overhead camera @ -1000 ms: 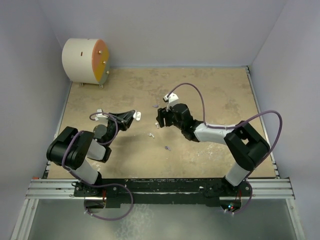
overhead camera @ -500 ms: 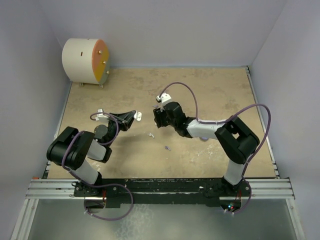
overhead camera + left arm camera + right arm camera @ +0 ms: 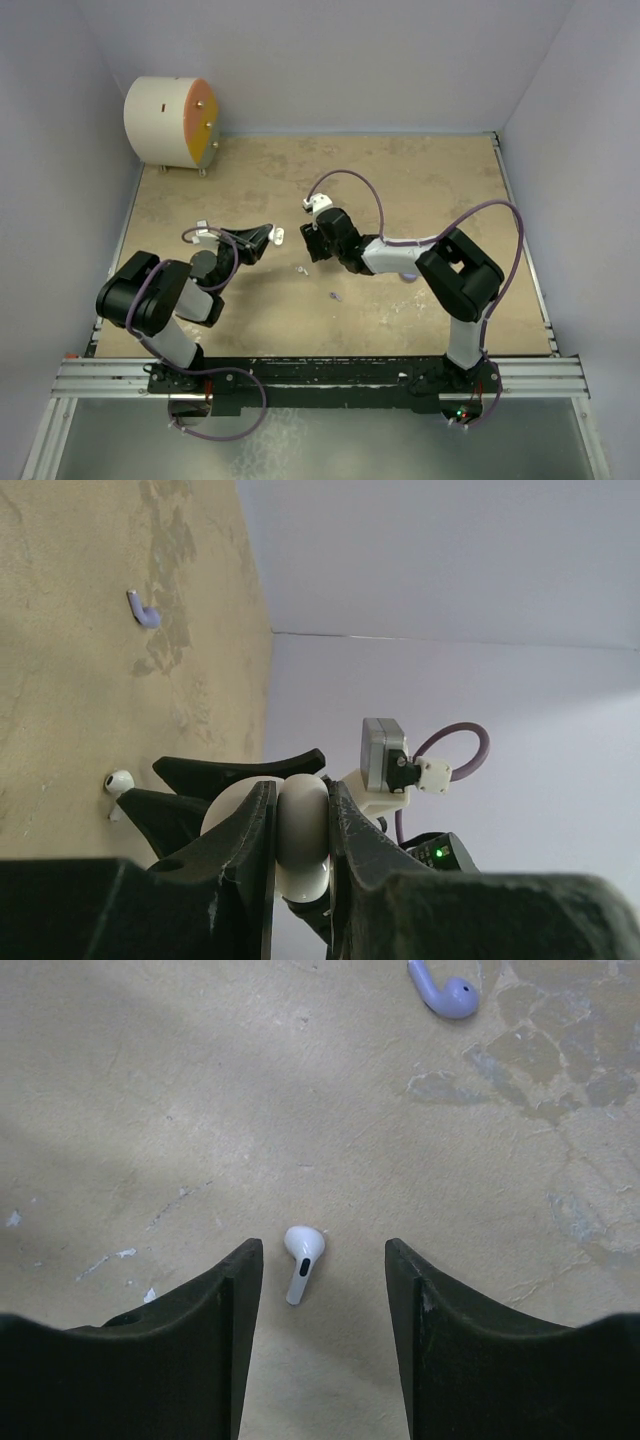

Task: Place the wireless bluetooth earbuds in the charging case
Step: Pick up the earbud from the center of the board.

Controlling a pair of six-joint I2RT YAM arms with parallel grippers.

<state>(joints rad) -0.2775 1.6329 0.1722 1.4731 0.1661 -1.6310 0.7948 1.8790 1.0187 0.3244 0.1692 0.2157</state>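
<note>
Tan tabletop: right pincer, farther left now, open astride white earbud; left pincer tight on case.

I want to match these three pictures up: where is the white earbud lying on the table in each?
Top external: white earbud near the centre, just lower left of the right gripper.
Left wrist: white earbud at lower left, beside the right gripper.
Right wrist: white earbud bottom centre, between the right gripper's open fingers.
Shared landmark: the right gripper's black fingers.
</note>
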